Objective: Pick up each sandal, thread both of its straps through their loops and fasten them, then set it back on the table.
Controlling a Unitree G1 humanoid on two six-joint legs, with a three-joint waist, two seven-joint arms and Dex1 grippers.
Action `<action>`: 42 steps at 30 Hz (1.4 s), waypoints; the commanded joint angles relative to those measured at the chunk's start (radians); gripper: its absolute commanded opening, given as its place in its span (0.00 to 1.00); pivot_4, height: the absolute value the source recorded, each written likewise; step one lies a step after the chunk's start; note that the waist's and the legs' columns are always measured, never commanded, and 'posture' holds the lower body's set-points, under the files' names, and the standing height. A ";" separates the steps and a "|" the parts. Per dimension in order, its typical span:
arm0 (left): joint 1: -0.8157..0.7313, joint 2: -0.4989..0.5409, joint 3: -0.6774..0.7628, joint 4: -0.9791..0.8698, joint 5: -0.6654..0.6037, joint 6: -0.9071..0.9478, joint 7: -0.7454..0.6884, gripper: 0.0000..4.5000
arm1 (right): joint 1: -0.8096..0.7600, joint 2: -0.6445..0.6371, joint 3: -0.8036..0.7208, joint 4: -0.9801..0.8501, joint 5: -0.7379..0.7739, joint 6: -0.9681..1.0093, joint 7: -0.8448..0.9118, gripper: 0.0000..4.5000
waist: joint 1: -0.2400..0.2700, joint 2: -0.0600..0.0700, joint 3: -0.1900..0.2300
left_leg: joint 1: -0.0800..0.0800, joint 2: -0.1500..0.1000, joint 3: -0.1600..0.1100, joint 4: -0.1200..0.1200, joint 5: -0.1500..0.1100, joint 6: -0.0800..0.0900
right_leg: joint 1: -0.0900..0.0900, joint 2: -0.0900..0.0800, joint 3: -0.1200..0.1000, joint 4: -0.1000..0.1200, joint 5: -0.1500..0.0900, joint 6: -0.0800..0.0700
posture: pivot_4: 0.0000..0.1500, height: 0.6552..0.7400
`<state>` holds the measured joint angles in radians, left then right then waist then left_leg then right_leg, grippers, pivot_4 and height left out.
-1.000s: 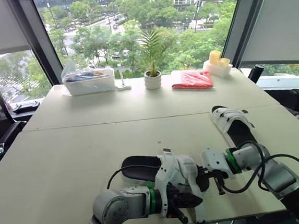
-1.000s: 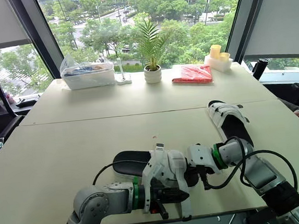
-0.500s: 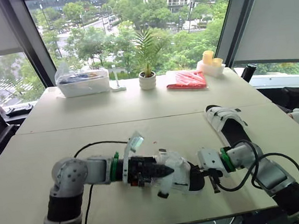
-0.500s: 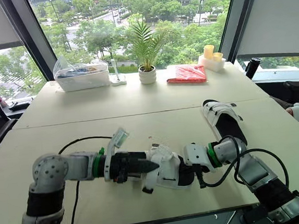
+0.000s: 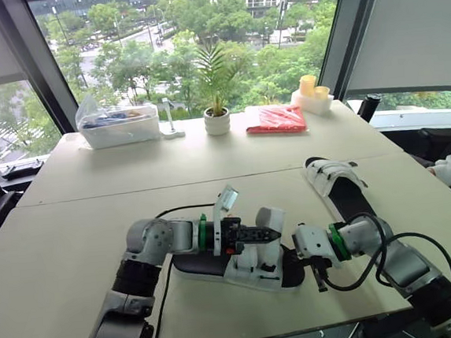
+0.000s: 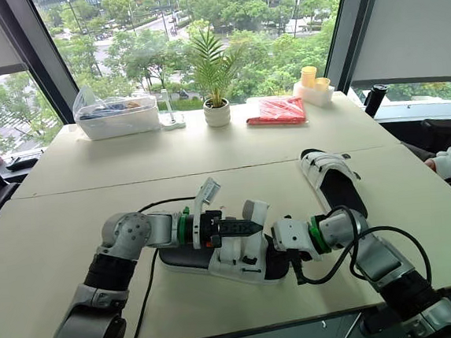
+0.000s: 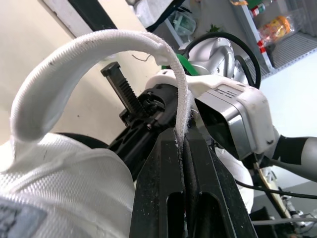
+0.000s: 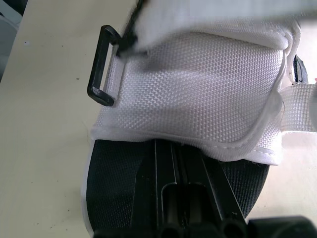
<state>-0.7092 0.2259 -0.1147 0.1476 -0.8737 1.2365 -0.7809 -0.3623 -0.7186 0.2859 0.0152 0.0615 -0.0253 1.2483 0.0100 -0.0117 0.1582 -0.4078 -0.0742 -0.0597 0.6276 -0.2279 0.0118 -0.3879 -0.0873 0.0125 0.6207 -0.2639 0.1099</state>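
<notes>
Left fingers now over sandal, tight on strap

Both arms of my robot wear rounded silver-grey shells: the left arm has a fat, ball-like joint, and the right arm is built the same way. Each wrist carries a bright green ring. Past the ring on the right wrist sits a white boxy housing with a small printed label. A loose black cable trails down beside the left arm, and a second cable loops around the right. The left gripper has two flat black fingers, scuffed with pale dust, each with a long slot cut through it. The right gripper is black too.
</notes>
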 commanded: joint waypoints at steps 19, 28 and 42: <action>0.185 -0.013 -0.083 -0.142 0.150 -0.174 0.007 0.01 | 0.057 -0.027 0.037 0.001 -0.046 0.046 -0.008 0.00 | 0.003 0.000 0.000 | 0.000 0.000 0.000 0.000 0.000 0.000 | 0.000 -0.001 0.000 -0.002 0.000 0.000 | 1.00 1.00; 0.259 0.054 -0.162 -0.185 0.223 -0.356 -0.151 0.01 | 0.054 -0.027 0.036 0.004 -0.047 0.046 -0.008 0.00 | 0.003 0.001 -0.001 | 0.000 0.000 0.000 -0.001 -0.001 0.000 | 0.000 -0.001 0.000 -0.003 0.000 -0.001 | 1.00 1.00; 0.270 0.058 -0.198 -0.083 0.434 -0.754 -0.230 0.01 | 0.048 -0.029 0.035 0.005 -0.044 0.048 -0.002 0.00 | 0.003 0.001 -0.001 | 0.000 0.000 0.000 -0.002 -0.001 0.001 | -0.001 -0.002 0.000 -0.005 -0.001 -0.001 | 1.00 1.00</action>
<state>-0.4445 0.2891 -0.3023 0.0401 -0.4834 0.5306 -1.0272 -0.3404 -0.7337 0.2768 -0.0148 0.0607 -0.0048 1.2343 0.0131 -0.0102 0.1571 -0.4079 -0.0740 -0.0600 0.6261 -0.2287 0.0127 -0.3889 -0.0888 0.0125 0.6153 -0.2645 0.1087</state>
